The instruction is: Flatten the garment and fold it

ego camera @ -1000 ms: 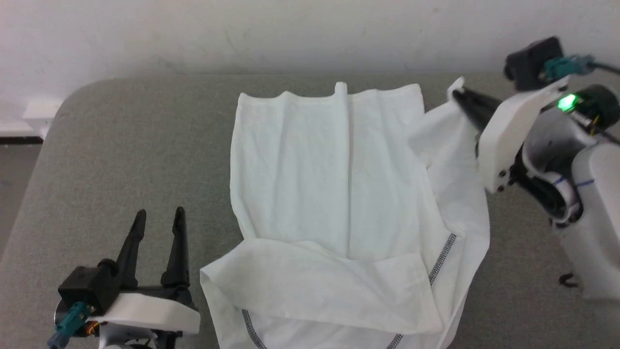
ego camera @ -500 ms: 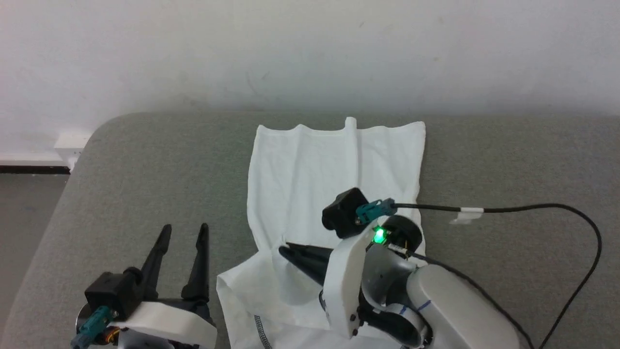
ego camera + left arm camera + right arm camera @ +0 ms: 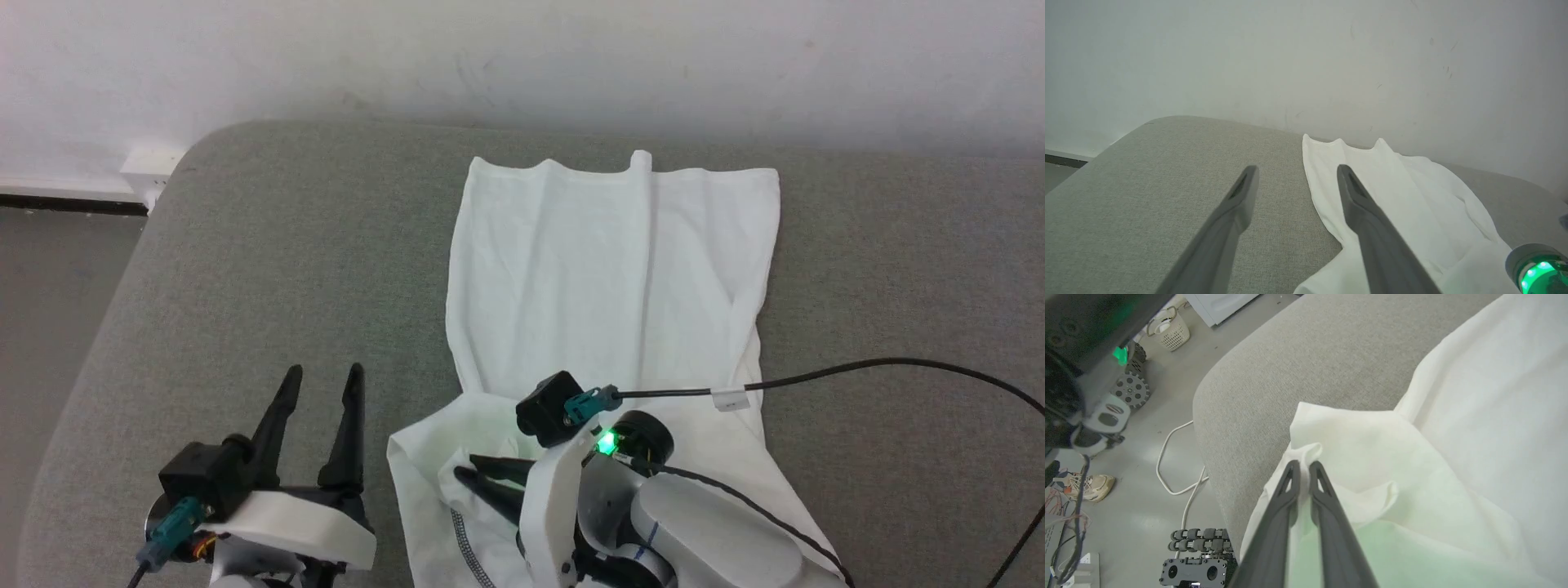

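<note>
White garment, speckled grey-black seam; grey surface; dark fingers.

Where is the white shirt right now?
The garment lies on the grey cushion, centre of the head view, its near corner bunched at the right gripper.

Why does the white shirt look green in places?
Right wrist view: green glow tints the shirt beside the right pincer; head view: a small green light shines on that wrist; left wrist view: the same light, blurry, lower right.
</note>
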